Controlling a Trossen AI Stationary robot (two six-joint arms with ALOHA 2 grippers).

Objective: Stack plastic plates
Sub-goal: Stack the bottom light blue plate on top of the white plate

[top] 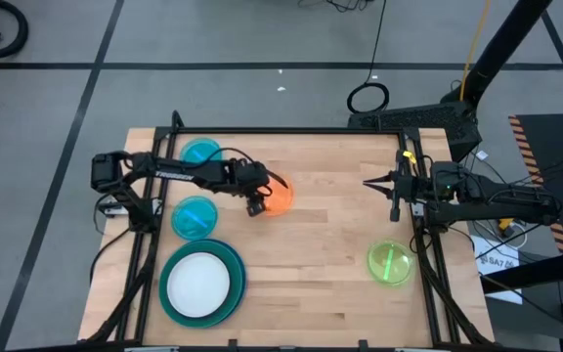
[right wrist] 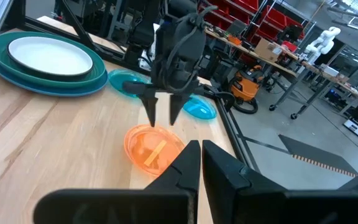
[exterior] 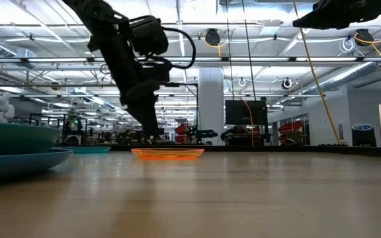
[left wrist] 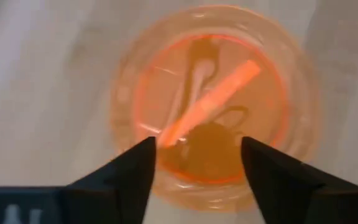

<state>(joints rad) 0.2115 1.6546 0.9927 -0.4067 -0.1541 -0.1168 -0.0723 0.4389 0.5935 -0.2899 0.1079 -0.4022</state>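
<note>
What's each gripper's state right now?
Left gripper: open, poised over the small translucent orange plastic plate, holding nothing.
Right gripper: shut, empty, by the table's right edge.

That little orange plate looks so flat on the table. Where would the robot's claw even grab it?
Probably by the rim, coming straight down. The orange plate lies flat on the wooden table, so only its raised, sloping edge gives the fingers something to pinch, one inside and one outside. The left gripper hangs open right above the plate's near edge, fingers pointing down, well placed for that.
</note>
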